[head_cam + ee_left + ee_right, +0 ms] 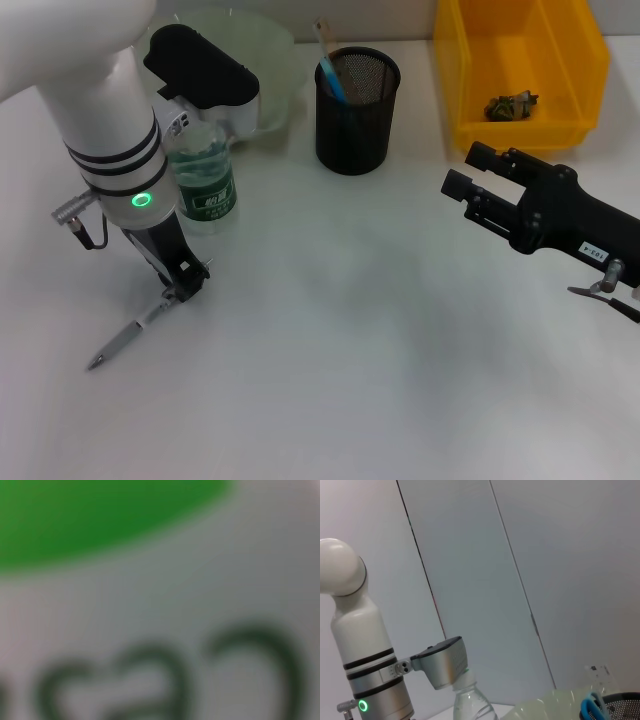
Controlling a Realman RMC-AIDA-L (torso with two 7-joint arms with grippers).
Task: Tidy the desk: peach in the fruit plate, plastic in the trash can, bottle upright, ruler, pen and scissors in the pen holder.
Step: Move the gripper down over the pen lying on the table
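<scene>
One pen (130, 338), one bottle (203, 180)

The counter (340, 340) lies open across its middle and near edge; along the far edge stand the pen holder (357, 110), the yellow bin (520, 120) toward the far right corner and the pale plate (262, 60); the upright bottle (203, 180) crowds the left gripper (182, 292), whose jaws meet on the pen (130, 335); the right gripper (470, 175) hangs over the right edge, its jaws apart.

A bottle (203, 185), pen (130, 336), mesh pen holder (357, 97) and yellow bin (522, 70) are being borne by the white table (340, 340).
</scene>
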